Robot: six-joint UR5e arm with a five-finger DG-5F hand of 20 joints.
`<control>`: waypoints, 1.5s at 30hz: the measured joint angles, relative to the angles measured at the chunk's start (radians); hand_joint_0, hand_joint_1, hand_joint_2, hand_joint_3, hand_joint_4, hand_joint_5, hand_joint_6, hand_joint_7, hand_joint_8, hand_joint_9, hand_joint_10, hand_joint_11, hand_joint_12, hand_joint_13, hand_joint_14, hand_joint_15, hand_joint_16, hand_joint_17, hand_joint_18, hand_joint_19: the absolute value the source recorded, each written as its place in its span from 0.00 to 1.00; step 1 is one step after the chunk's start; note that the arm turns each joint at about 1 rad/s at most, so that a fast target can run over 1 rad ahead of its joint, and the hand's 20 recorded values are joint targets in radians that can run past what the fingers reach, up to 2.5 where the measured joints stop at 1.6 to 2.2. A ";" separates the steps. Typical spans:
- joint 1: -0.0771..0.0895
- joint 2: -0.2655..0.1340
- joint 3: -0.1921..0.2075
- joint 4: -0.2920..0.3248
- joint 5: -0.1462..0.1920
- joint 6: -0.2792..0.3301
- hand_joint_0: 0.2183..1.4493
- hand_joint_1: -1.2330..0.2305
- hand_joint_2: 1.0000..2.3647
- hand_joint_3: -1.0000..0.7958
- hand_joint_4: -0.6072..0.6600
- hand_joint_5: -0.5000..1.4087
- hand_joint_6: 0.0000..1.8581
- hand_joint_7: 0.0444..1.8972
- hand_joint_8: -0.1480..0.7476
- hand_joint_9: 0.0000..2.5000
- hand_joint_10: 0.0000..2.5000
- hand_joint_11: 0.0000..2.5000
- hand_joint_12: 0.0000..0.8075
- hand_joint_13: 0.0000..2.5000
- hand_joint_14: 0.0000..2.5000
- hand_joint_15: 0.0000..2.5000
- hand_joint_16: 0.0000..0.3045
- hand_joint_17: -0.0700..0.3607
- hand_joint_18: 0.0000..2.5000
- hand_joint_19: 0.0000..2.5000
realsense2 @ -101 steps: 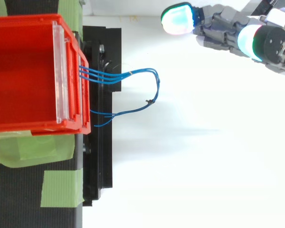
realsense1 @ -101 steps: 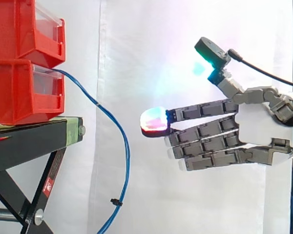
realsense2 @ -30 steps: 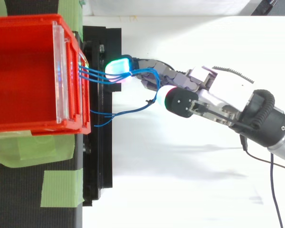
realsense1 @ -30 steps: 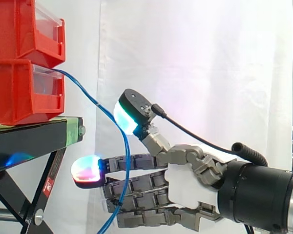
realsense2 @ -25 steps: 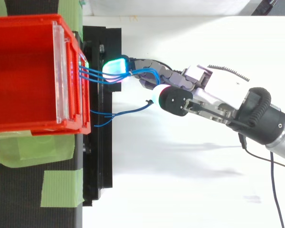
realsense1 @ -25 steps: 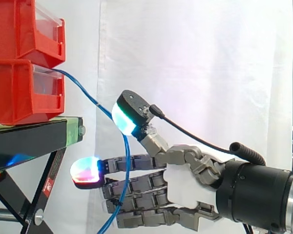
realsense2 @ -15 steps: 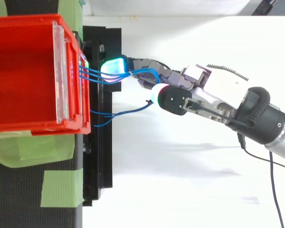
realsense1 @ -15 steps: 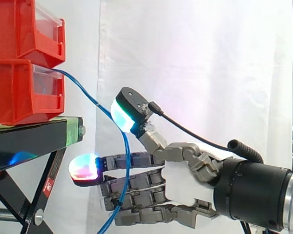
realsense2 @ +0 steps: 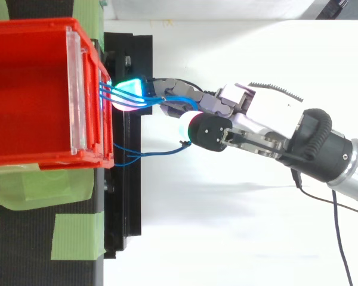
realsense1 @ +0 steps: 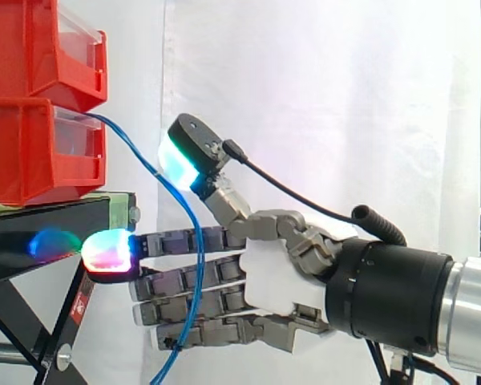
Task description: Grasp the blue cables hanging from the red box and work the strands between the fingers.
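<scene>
Thin blue cables [realsense1: 198, 249] come out of the lower red bin [realsense1: 40, 152] and hang down past the black stand. In the top view the cables [realsense2: 158, 152] loop out from the red bin [realsense2: 30, 89] and back toward it. My hand [realsense1: 272, 281] reaches in from the right with straight fingers. The strands lie across those fingers on the camera side. The thumb stands raised above them, its cyan pad [realsense1: 176, 159] close to the upper run of cable. A red-glowing fingertip [realsense1: 104, 250] is at the stand's edge. From above, my hand [realsense2: 250, 110] lies under the upper strands.
A second red bin [realsense1: 44, 48] is stacked on the lower one. The black stand [realsense1: 48, 233] carries both, with green tape [realsense2: 71, 235] on its top. A white curtain hangs behind.
My hand has moved left toward the bin, from well clear of the cables to having the strands across its fingers. In the last half second the fingertips moved a little further past the stand's edge.
</scene>
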 measured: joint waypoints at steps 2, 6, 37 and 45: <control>-0.003 0.000 0.006 -0.002 -0.007 0.002 0.34 0.68 0.00 0.00 0.63 0.09 0.00 0.35 0.55 0.00 0.00 0.04 0.49 0.00 0.00 0.08 0.23 0.53 0.00 0.07; -0.009 0.000 0.017 -0.007 -0.019 0.004 0.34 0.68 0.00 0.00 0.63 0.09 0.00 0.35 0.55 0.00 0.00 0.04 0.49 0.00 0.00 0.08 0.23 0.53 0.00 0.08; -0.039 0.000 0.022 -0.056 -0.104 0.055 0.34 0.68 0.00 0.00 0.63 0.10 0.00 0.36 0.56 0.02 0.00 0.06 0.50 0.00 0.00 0.08 0.23 0.53 0.00 0.08; -0.048 0.002 0.021 -0.058 -0.117 0.058 0.34 0.68 0.00 0.00 0.63 0.10 0.00 0.36 0.56 0.02 0.00 0.06 0.50 0.00 0.00 0.08 0.23 0.53 0.00 0.09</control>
